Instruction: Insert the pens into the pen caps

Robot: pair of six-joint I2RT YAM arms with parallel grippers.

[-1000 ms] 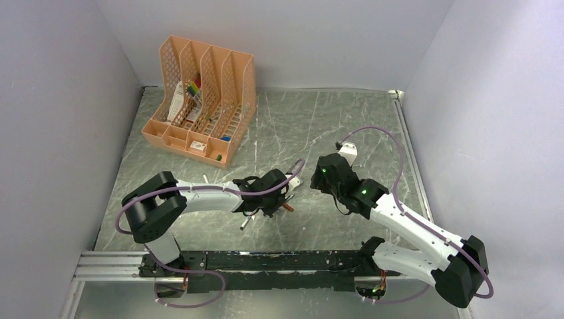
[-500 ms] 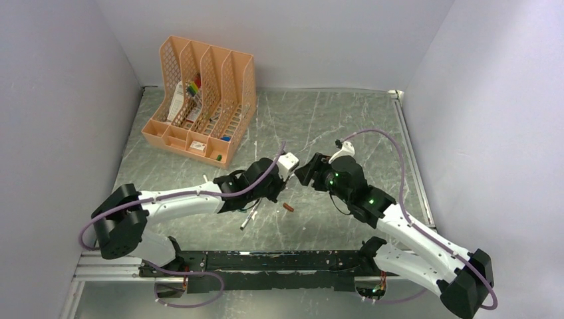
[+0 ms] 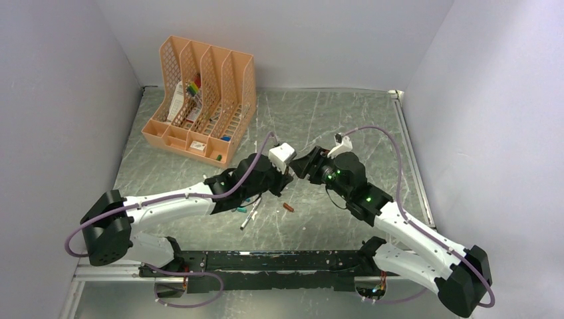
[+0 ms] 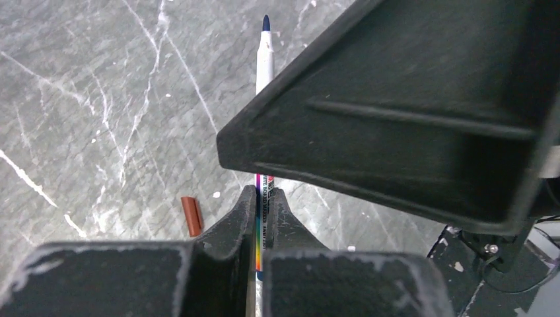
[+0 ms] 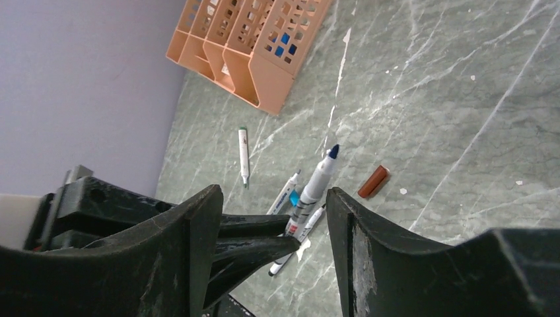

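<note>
Nearest the arm bases, a loose pen lies on the marbled surface. Just beside it to the right, lying free and touched by nothing, is a red-brown pen cap. The right wrist view shows a green-tipped pen lying a little further off.

Above these, the two arms meet over the middle of the surface. The left hand is clenched on a blue-tipped pen, gripping the printed barrel low down. The bare tip juts forward, clear of the surface. The right hand faces it with its fingers spread and nothing held. In its own view the raised pen sits in the gap between them, but whether it is level with them I cannot tell.

At the back stands an orange desk organiser. A small green piece sits in its front tray, too small to name.

The step in hand looks like presenting the pen, with capping not yet begun, since neither hand holds a cap. The next move probably calls for the right hand to close on the pen and take it over as the left hand lets go. One cap in reach is red-brown, which may not match a blue tip, but a blue one lies by the loose pens.
</note>
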